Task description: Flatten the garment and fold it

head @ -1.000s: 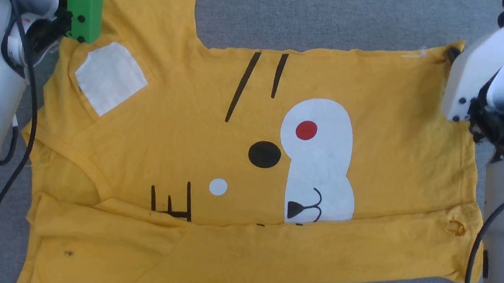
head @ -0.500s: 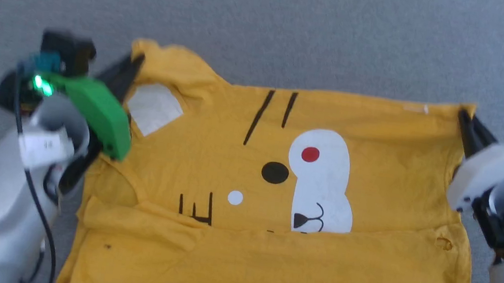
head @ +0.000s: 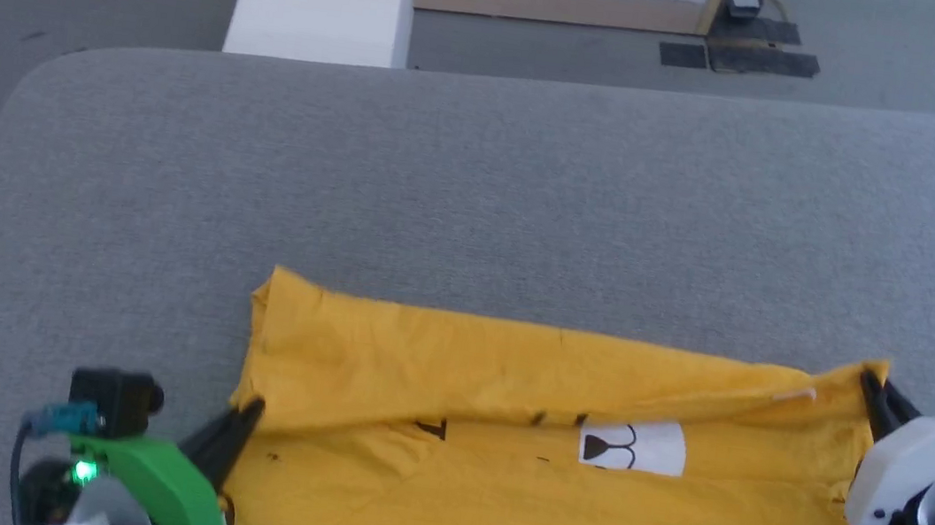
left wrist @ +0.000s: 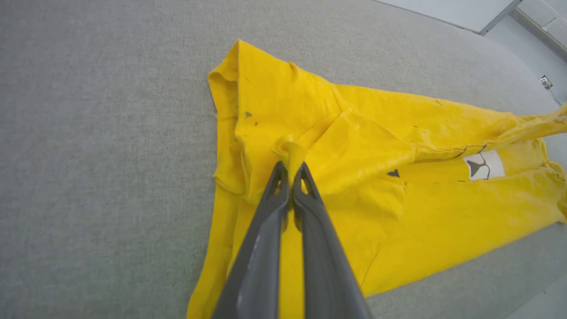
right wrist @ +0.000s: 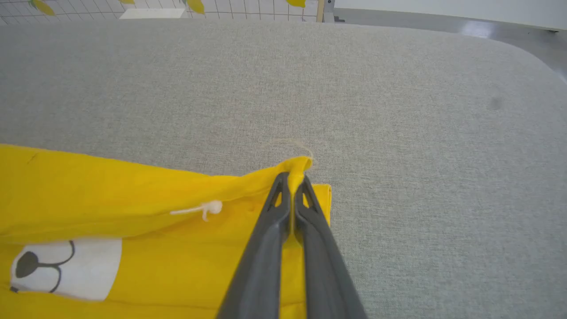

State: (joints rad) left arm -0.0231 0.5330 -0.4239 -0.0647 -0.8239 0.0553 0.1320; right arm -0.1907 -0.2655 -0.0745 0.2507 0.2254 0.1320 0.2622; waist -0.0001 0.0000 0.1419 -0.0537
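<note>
Head view: the garment (head: 492,497) lies folded lengthwise on the grey table (head: 474,210); left gripper (head: 251,411) pinches its left end; right gripper (head: 870,382), its right corner.

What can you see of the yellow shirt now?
The shirt is bright yellow, cotton-looking fabric, lying on the grey table as a long, rumpled band, its far edge folded toward the near one. A gap between the layers shows a white patch with black lines. The left gripper pinches one end's top layer, the right gripper the far corner at the other end.
</note>
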